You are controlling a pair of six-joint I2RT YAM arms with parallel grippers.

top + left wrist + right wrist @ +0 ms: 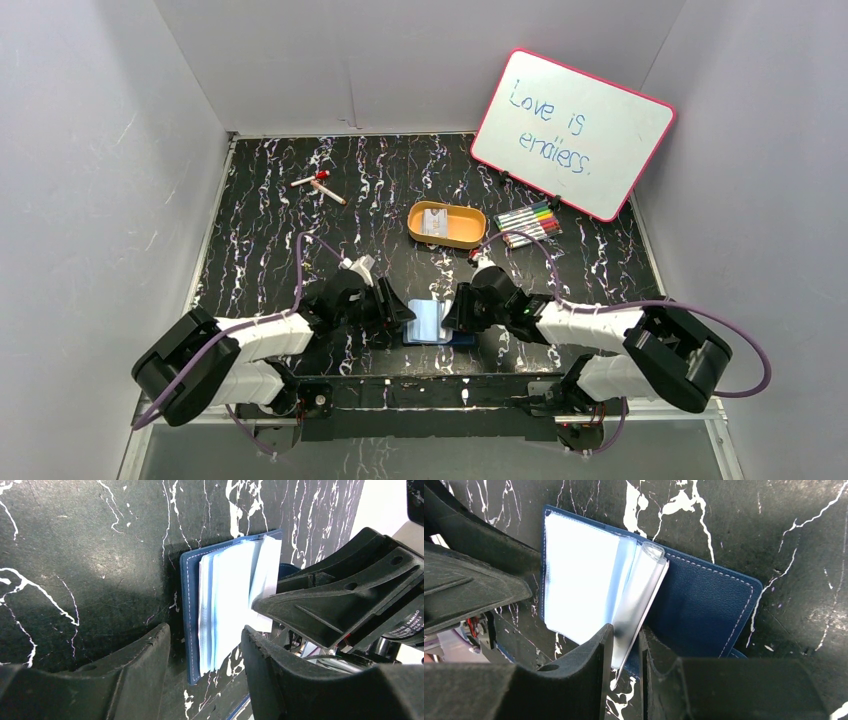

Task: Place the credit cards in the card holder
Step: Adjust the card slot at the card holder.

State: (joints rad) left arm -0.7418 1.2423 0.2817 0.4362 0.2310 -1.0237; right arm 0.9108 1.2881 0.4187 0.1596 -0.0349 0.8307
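Found card holder (437,322) lying open and flat on the tabletop (270,230), at 6 o'clock of the work area, just ahead of the arm bases. Noted navy cover face down, with clear sleeves (584,580) fanned up from the spine. Recorded left tool (205,629) at 9 o'clock of the holder, jaws standing well apart on either side of one corner of the cover, gripping nothing; contact with the cover not determinable. Judged as stationed there to steady the holder against sliding. Recorded right tool (625,632) at 3 o'clock of the holder, jaws drawn in to a narrow gap around the free edge of one leaf, apparently pinching it. Judged as held so to lift that leaf and expose a pocket mouth. Located credit cards (434,221) well apart from the holder, at 12 o'clock of it, lying in an orange tray (480,228); count not determinable from above. Unable to confirm any card already inside the sleeves, owing to glare on the plastic. Judged task at an early stage: no card in either tool. Flagged risk of the thin leaf slipping from the pinch, or of the whole holder dragging upward with it. Logged away from the work: whiteboard (572,133) at 1 o'clock, markers (528,222) beside the tray, pens (318,186) at 11 o'clock.
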